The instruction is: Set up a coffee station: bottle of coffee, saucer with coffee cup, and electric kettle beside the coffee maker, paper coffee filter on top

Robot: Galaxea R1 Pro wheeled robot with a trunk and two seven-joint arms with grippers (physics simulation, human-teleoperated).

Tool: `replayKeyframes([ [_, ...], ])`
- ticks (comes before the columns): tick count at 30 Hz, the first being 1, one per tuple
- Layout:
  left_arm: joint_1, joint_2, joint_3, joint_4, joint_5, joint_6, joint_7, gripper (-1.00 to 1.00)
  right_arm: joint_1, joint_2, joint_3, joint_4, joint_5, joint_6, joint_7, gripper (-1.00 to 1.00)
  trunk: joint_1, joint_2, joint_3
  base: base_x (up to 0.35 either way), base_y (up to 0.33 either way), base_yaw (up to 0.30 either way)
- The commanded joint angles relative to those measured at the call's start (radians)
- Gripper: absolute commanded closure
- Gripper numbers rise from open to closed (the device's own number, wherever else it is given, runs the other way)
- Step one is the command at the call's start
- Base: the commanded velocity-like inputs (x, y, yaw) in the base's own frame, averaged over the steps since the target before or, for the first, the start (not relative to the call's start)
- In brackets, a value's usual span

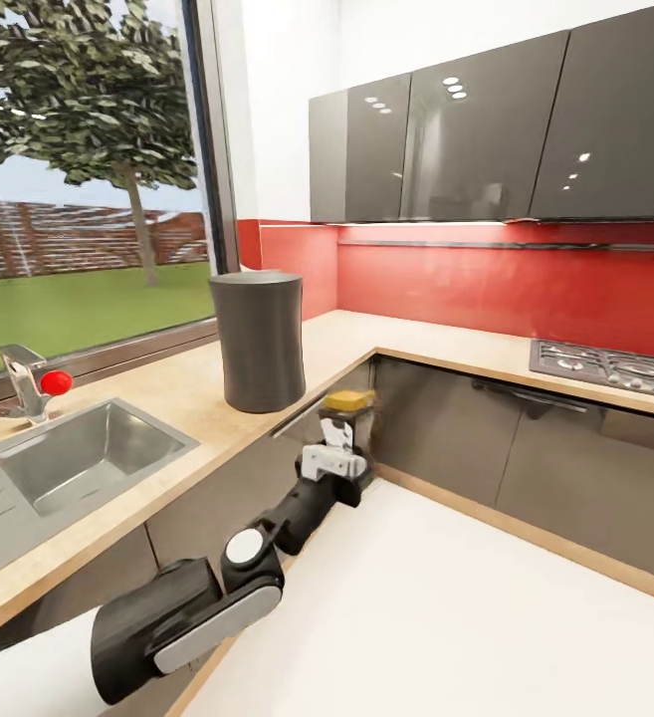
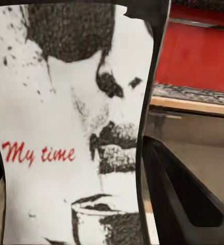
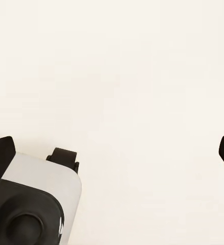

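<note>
The left gripper (image 1: 343,435) grips the bottle (image 1: 349,410) mid-frame, below the counter (image 1: 182,388) edge. Lift higher, then set it beside the maker (image 1: 258,341). Right jaws gape wide.

You see the pale countertop (image 1: 182,383) running round the corner. On it stands the coffee maker (image 1: 258,340). A steel sink (image 1: 78,460) and hob (image 1: 610,366) are set into it.
</note>
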Motion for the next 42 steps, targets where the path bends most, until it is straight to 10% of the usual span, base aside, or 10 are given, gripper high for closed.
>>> replayKeyframes([
  [1,-0.002,-0.004,-0.017,-0.004,-0.003,0.003,0.062,1.0,-0.001,0.0,0.004,0.003,0.0,-0.005,0.0,-1.0,0.0,-0.001,-0.001,0.0,0.0,0.0],
  [5,-0.001,-0.065,-0.106,-0.009,-0.022,0.008,0.449,1.0,-0.001,0.0,0.004,0.003,0.0,-0.006,0.0,-1.0,0.0,-0.001,-0.001,0.0,0.0,0.0],
  [11,-0.001,-0.087,-0.17,-0.012,-0.067,0.011,0.765,1.0,-0.001,0.0,0.005,0.003,0.0,-0.005,0.0,-1.0,0.0,-0.001,-0.001,0.0,0.0,0.0],
  [14,-0.001,-0.089,-0.185,-0.012,-0.084,0.012,0.824,1.0,-0.001,0.0,0.005,0.003,0.0,-0.005,0.0,-1.0,0.0,-0.001,-0.001,0.0,0.0,0.0],
  [33,-0.001,-0.089,-0.21,-0.009,-0.097,0.012,0.85,1.0,-0.001,0.0,0.005,0.003,0.0,-0.006,0.0,-1.0,0.0,-0.001,-0.001,0.165,0.0,0.086],
  [42,-0.001,-0.087,-0.139,-0.004,-0.097,0.064,0.713,1.0,-0.001,0.0,0.004,0.003,0.0,-0.005,0.0,-1.0,0.0,-0.001,-0.001,0.053,0.0,0.001],
])
